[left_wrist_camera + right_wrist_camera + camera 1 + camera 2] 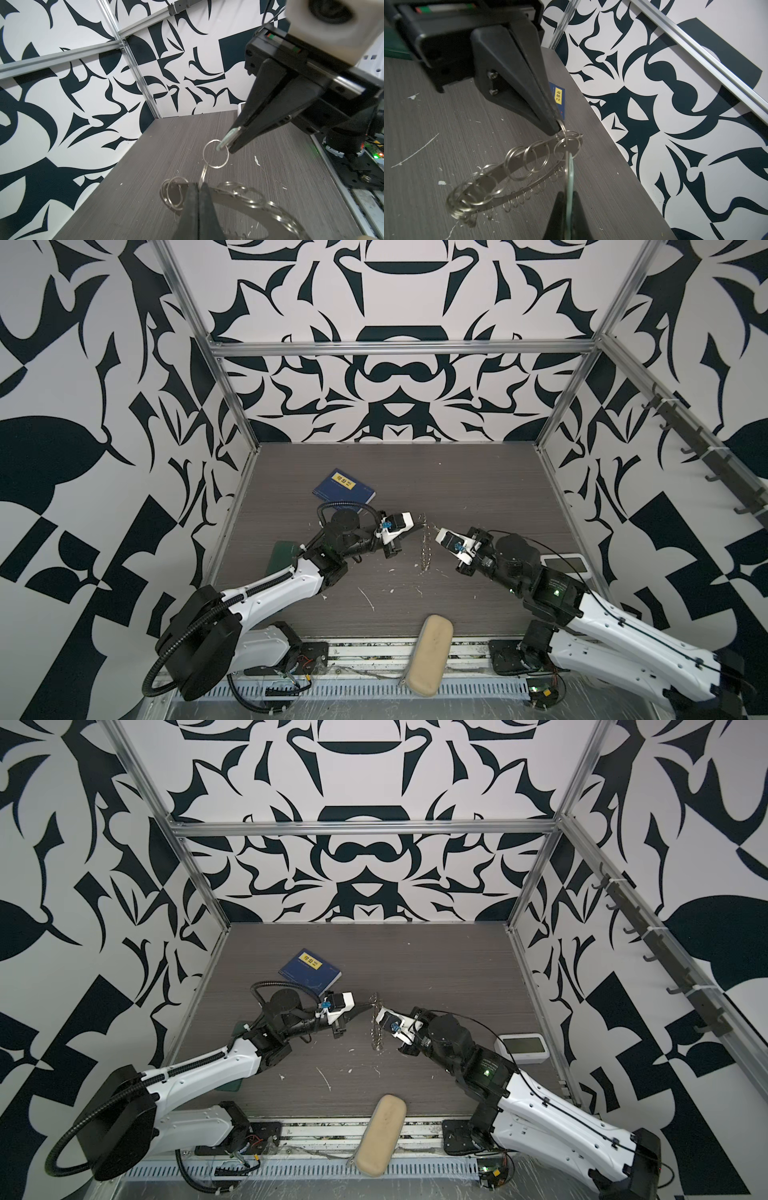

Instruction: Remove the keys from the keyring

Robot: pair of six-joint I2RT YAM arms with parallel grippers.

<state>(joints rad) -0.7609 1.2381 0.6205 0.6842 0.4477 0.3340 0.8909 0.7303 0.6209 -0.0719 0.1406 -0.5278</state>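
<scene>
Keyring [500, 176] held on edge near the blue book [344, 487], on the book's side toward the right arm: one of its split rings is clamped in the closed left gripper [198, 186], while the right gripper [568, 194], beyond the keyring from the book, is clenched on the mint-green tag of the keys [228, 137], joined to that ring by another.

A dark grey, wood-grained table [478, 497] is seen in both top views. A blue book [343, 492] with a yellow label is laid flat towards the far left. A green sheet [282, 558] is partly covered at the left edge, and a white device [565, 563] (screen up) is set at the right edge. A beige case [430, 649] is placed across the front edge, half off the table. White specks [368, 599] are scattered over the near half. Whether the keyring [424, 549] touches the table cannot be told.
</scene>
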